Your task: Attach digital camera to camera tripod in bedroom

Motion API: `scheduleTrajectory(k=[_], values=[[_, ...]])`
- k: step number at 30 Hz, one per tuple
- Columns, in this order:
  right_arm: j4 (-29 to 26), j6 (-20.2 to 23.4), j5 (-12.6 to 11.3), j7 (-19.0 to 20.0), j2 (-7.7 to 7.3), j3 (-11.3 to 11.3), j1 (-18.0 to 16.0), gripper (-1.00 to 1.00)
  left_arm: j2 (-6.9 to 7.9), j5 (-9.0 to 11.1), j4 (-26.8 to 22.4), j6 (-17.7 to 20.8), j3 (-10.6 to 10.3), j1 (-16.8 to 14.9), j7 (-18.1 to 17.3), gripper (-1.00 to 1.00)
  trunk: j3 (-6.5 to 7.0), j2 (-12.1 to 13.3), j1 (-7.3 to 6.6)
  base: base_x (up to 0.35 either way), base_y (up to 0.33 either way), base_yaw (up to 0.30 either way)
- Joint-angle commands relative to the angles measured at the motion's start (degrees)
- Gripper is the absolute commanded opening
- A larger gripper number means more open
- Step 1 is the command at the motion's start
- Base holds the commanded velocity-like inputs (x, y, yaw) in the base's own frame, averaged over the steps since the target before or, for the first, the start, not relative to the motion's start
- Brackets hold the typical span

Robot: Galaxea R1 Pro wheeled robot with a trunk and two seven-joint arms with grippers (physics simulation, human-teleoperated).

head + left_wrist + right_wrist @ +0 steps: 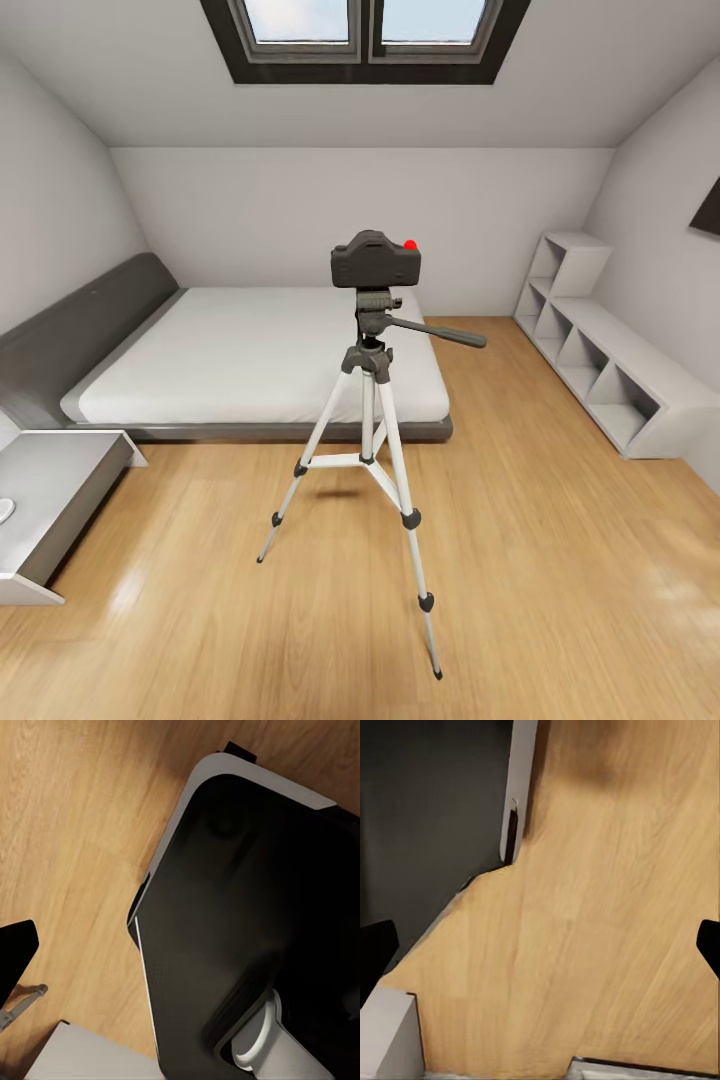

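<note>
Grey bed (200,360) on wood floor (560,580)

One digital camera (376,259), one camera tripod (367,430), one bed (250,365), one cube shelf unit (600,350).

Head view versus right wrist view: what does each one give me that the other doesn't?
Head view: the camera sitting on top of the tripod, with the bed, shelves and skylight behind. Right wrist view: the two dark tips of the right gripper, spread wide apart over bare floor, beside a dark body with a white edge. Both: the wood floor.
</note>
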Motion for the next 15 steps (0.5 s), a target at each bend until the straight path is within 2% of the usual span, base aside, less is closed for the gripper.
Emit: scheduleTrajectory(k=[1, 6, 15], values=[[0.2, -0.7, 0.2, -0.6, 0.02, -0.5, 0.8, 1.0, -0.03, 0.4, 0.0, 0.0, -0.5, 0.0, 0.2, 1.0, -0.09, -0.1, 0.03, 0.0, 0.0, 0.0], [0.2, -1.2, -0.1, -2.4, 0.08, -0.5, 1.8, 1.0, 0.01, 0.4, 0.0, 0.1, -0.5, 0.0, 0.1, 1.0, -0.09, -0.1, 0.03, 0.0, 0.0, 0.0], [0.2, -1.3, -0.1, -3.3, 0.21, -0.5, 2.2, 1.0, 0.03, 0.4, 0.0, 0.3, -0.5, 0.0, 0.1, 1.0, -0.09, -0.1, 0.03, 0.0, 0.0, 0.0]])
